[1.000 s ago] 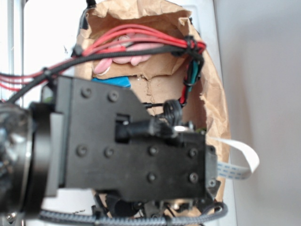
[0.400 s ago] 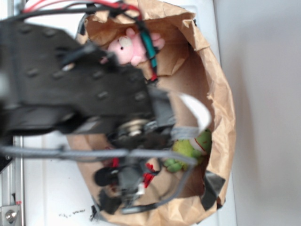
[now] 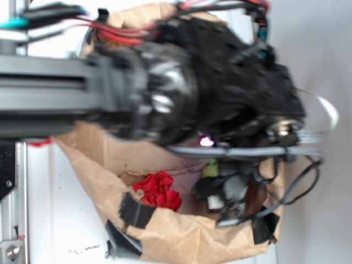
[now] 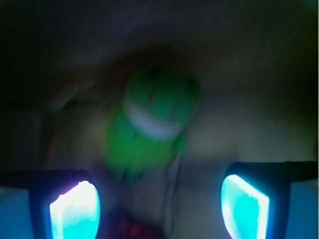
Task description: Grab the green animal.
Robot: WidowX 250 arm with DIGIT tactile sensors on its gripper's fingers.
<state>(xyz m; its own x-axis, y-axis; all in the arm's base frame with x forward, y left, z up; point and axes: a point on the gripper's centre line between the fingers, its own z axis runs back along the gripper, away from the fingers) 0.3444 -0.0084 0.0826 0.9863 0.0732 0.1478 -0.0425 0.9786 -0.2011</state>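
While the black robot arm [image 3: 209, 93] blocks most of the exterior view, the gripper [image 4: 159, 209] is down inside the crumpled brown paper bag [image 3: 181, 236] at its right side, fingers spread wide with nothing between them; wrist view shows two glowing pads [image 4: 75, 211], left and right, with an empty gap. The small lime-green plush frog [image 4: 152, 124] sits ahead of that gap, blurry, centred slightly left, not touched by either pad as far as I can tell. In the exterior view only a sliver of green [image 3: 210, 168] shows just under the arm, next to the gripper body, so the frog lies in the bag's right half, on the bag floor.

Gripper probably held spread so it can straddle the frog on the next descent; wrist pointed down into the bag because the bag walls block any side approach. Frog looks soft, should compress easily when pinched.

Counts: one frog, one red fabric flower [image 3: 158, 190] at the bag's left-centre, well apart from the frog, one bag with dark tape patches [image 3: 135, 212] on its near rim, one arm. Bag rests on a white surface [image 3: 60, 220]. Other toys may be hidden under the arm, cannot tell.

Grasp not yet made.
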